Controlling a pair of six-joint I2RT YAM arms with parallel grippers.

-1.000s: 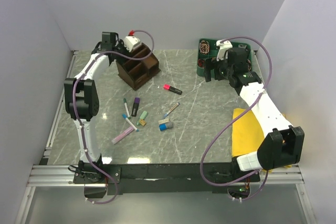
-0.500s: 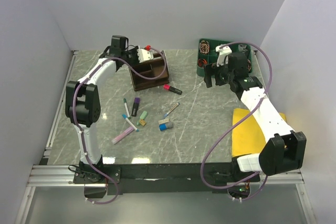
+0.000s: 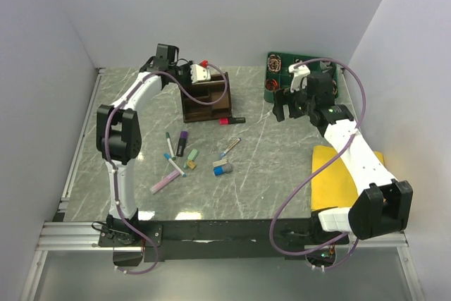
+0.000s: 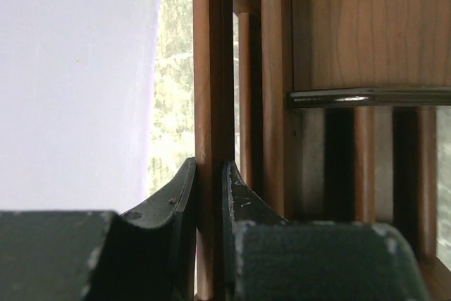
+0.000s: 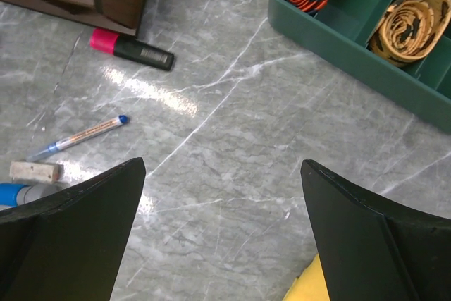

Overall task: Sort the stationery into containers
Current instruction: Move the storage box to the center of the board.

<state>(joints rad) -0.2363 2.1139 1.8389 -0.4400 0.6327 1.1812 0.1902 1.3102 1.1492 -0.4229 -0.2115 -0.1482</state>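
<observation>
Left gripper [image 4: 209, 181]: clamped on organiser [image 3: 206, 101] wall.
Right gripper [image 5: 220, 174]: spread wide, holding nothing.
Pen [image 5: 84, 134] print: too small to read.
Change: organiser swung rightward, now beside pink-black highlighter [image 5: 131, 47].

I've dragged the organiser [image 3: 211, 107] toward four o'clock with my left gripper [image 4: 209, 174]; it swung square, ending just beside the pink-black highlighter [image 3: 232, 120].

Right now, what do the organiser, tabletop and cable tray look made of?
Organiser: wood, brown, satin finish; grain lines show.
Tabletop: grey-green marble look, stone or laminate, can't tell; white veins, glossy glare.
Cable tray: probably moulded plastic, matte green; uniform colour, rounded walls.
</observation>
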